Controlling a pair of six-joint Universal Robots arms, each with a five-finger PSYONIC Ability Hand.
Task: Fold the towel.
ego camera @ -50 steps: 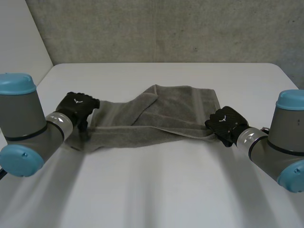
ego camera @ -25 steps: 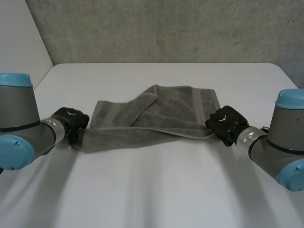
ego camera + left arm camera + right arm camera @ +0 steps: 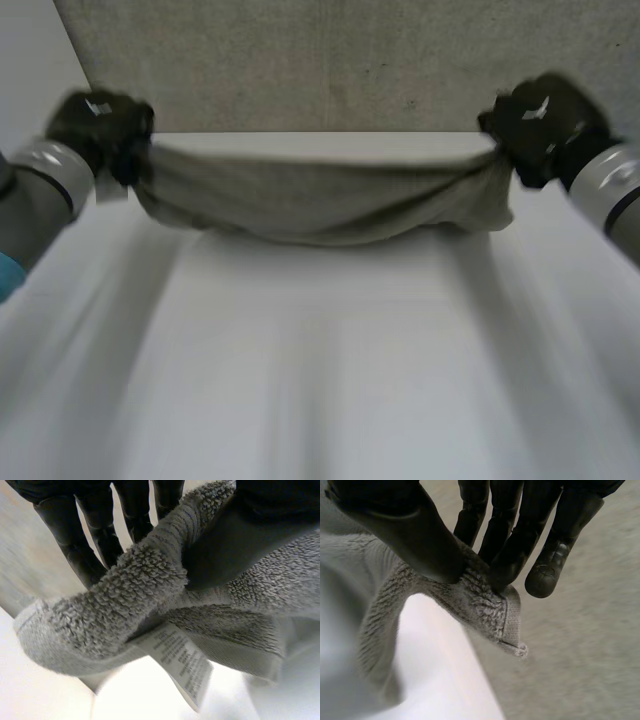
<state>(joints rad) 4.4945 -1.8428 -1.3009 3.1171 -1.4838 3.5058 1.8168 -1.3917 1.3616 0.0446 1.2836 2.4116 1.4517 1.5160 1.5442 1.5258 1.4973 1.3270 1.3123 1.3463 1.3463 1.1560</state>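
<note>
The left hand (image 3: 97,122) and right hand (image 3: 545,120) each pinch a towel (image 3: 320,200) end in closed fingers (image 3: 506,555); it sags between, no fold yet

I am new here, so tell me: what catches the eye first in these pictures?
A grey towel hangs stretched over the white table, sagging in the middle. The left robot hand pinches one end and the right robot hand the other. A white label dangles by the left one.

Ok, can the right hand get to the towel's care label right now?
Probably not: the right hand is pinching one towel corner, and the care label hangs at the other end, by the left hand.
</note>
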